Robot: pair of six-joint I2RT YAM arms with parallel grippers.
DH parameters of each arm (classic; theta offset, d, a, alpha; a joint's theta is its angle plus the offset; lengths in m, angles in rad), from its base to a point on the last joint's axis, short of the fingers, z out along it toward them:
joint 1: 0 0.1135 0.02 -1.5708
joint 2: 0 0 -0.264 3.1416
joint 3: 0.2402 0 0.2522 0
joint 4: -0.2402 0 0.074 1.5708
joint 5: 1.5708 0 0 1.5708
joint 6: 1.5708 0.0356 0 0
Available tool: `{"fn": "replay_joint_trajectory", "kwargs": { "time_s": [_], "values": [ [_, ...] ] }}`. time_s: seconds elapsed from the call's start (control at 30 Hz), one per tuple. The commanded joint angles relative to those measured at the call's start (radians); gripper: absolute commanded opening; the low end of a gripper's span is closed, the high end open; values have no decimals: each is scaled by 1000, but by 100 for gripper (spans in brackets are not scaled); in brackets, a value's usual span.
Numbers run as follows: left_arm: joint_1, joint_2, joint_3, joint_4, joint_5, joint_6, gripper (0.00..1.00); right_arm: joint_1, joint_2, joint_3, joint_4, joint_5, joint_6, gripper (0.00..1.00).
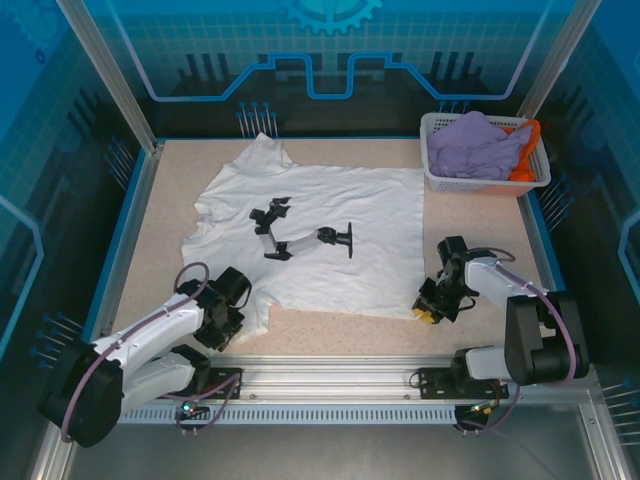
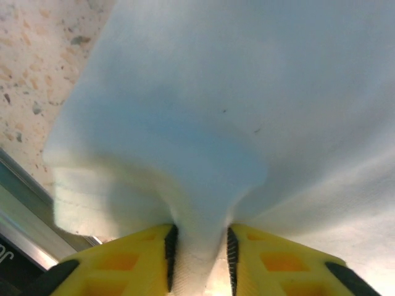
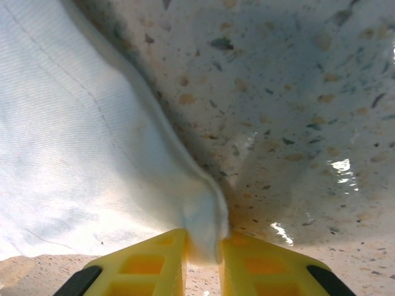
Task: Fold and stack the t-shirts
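Note:
A white t-shirt with black printed marks lies spread flat on the speckled table, collar at the far left. My left gripper is at its near left corner, closing on a bunch of the white cloth between its yellow fingers. My right gripper is at the near right corner, closing on the hem corner of the same t-shirt. A lavender t-shirt and an orange one lie heaped in the basket.
The white lattice basket stands at the far right corner of the table. A metal rail runs along the near edge, and blue edging borders the table's sides. Bare speckled tabletop lies right of the shirt.

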Motion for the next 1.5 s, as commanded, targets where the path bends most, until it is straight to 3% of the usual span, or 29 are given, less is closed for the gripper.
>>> {"fn": "replay_joint_trajectory", "kwargs": {
  "time_s": [0.0, 0.1, 0.37, 0.63, 0.97, 1.47],
  "values": [
    [-9, 34, -38, 22, -23, -5, 21, -13, -1, 18, -31, -5, -12, 17],
    [-10, 50, 2, -21, -38, 21, 10, -14, -15, 30, -49, 17, -17, 13],
    [24, 91, 215, -154, -87, 216, 1, -12, -57, 132, -127, 80, -36, 1],
    [150, 216, 431, -150, -6, 459, 0, -18, 23, 302, -139, 83, -31, 0],
    [284, 542, 808, -118, 64, 714, 0, -65, 280, 562, -135, 41, -12, 0],
    [395, 1096, 1473, -234, 69, 868, 0, -105, 575, 808, -162, 12, 90, 1]
  ]
}}
